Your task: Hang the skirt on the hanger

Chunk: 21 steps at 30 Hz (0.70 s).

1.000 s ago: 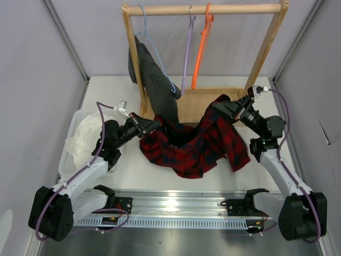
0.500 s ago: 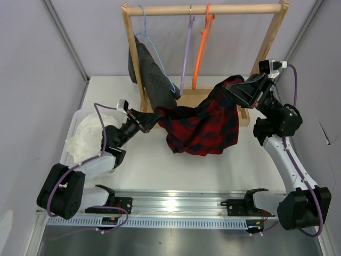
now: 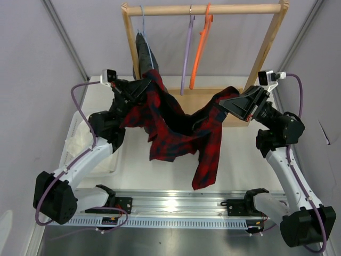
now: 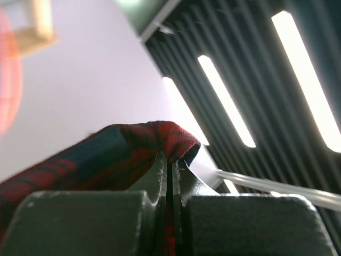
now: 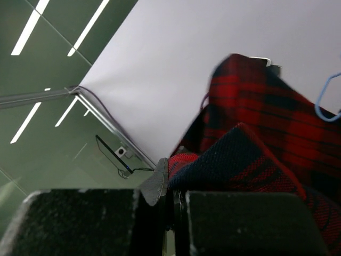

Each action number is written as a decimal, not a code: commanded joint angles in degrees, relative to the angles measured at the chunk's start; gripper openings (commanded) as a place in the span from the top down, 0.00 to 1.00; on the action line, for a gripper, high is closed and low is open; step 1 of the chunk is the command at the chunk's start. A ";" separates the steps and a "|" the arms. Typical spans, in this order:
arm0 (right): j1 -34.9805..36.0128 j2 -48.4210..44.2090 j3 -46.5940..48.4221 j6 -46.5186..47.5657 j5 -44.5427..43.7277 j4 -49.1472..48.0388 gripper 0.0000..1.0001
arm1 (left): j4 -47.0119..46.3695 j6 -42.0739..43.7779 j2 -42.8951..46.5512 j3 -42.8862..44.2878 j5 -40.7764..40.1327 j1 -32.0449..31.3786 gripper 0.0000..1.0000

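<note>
Below, white table (image 3: 139,172) under skirt (image 3: 176,130); behind, pale walls (image 3: 90,32), wooden rack (image 3: 213,9).

White-and-black arms (image 3: 88,162); purple cables (image 3: 73,97)

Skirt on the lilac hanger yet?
Off. The skirt sags between left gripper and right gripper; the hanger hangs bare.

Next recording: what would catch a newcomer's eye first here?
The red-and-black plaid skirt hangs stretched between the left gripper and the right gripper, both shut on its edges, sagging above the middle of the table. Behind it, on the wooden rack at the far edge, the lilac hanger hangs bare beside an orange hanger.
</note>
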State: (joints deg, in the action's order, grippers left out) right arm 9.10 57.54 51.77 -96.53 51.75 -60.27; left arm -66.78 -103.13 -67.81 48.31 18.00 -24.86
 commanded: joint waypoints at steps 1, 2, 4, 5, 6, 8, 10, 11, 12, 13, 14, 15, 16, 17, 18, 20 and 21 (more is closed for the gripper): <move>0.04 0.30 1.75 6.43 -0.42 7.59 1.00 | -32.09 -3.30 1.19 7.56 -3.94 -3.17 1.00; 0.12 -0.05 2.37 13.67 -0.51 12.67 1.00 | -31.66 -3.56 1.10 8.02 -3.85 -4.48 1.00; 0.30 -1.37 5.79 22.75 -1.12 29.28 1.00 | -30.86 -3.92 1.89 7.68 -4.37 -5.72 1.00; 0.13 -1.81 6.58 27.92 -1.21 32.73 1.00 | -30.25 -3.83 2.59 6.63 -4.81 -6.07 1.00; -0.40 -2.25 5.55 27.63 -0.86 30.67 1.00 | -29.29 -3.40 3.47 5.92 -5.60 -6.08 1.00; -3.03 -3.31 3.70 25.18 0.19 26.36 1.00 | -29.89 -3.48 5.40 1.98 -7.09 -5.90 1.00; -4.70 -3.05 1.68 23.50 1.07 25.20 1.00 | -32.18 -4.79 5.93 -0.14 -10.69 -5.46 1.00; -6.36 -2.44 0.63 22.80 1.34 24.85 1.00 | -32.18 -4.97 7.85 -1.28 -11.84 -4.33 1.00; -7.07 -2.08 -0.43 21.92 1.77 23.63 1.00 | -32.09 -4.71 9.09 -3.21 -12.89 -3.45 1.00; -7.86 -1.82 -2.44 20.87 2.39 23.62 1.00 | -32.18 -4.97 9.97 -3.23 -13.25 -2.39 1.00; -8.57 -1.64 -3.16 21.38 2.48 26.06 1.00 | -32.09 -6.28 10.59 -2.88 -12.99 -1.25 1.00; -8.49 -1.55 -3.34 22.86 2.31 29.04 1.00 | -32.01 -6.99 10.42 -1.66 -12.64 -1.24 1.00; -8.58 -1.55 -2.82 29.49 1.87 34.55 1.00 | -32.09 -7.60 9.98 0.27 -11.07 -1.33 1.00; -8.58 -0.94 -0.12 33.65 0.39 45.74 1.00 | -31.92 -8.31 8.85 2.72 -9.92 -2.20 1.00; -8.58 -0.50 1.13 37.00 -0.32 49.42 1.00 | -31.92 -8.31 8.31 3.79 -8.96 -2.99 1.00; -8.58 0.03 3.94 44.39 -3.38 58.37 1.00 | -29.39 -7.79 8.57 4.86 -6.94 -6.23 1.00; -8.49 0.99 5.17 47.02 -5.06 61.90 1.00 | -28.24 -7.00 9.01 4.60 -6.14 -7.21 1.00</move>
State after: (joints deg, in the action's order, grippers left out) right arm 0.97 57.78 50.85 -62.92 51.64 -14.59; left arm -67.42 -107.00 -60.99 48.31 9.98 -28.75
